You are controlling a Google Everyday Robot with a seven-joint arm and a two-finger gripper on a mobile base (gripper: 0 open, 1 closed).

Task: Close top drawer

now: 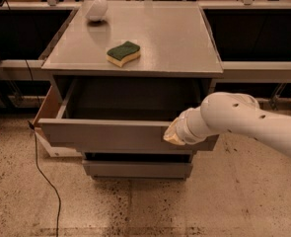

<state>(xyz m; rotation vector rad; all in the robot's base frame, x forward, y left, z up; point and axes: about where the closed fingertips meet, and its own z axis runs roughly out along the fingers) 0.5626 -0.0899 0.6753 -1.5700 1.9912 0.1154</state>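
Note:
The top drawer (105,135) is a wide grey drawer with a plain flat front, pulled well out of the cabinet, its inside dark and empty as far as I see. My white arm reaches in from the right. My gripper (173,135) is at the right part of the drawer's front, against or just before the panel, below its top edge.
The grey cabinet top (174,38) carries a green and yellow sponge (123,53) and a white bowl-like object (96,8) at the back left. A lower drawer front (135,169) sits beneath. A black cable (45,181) trails on the speckled floor at left.

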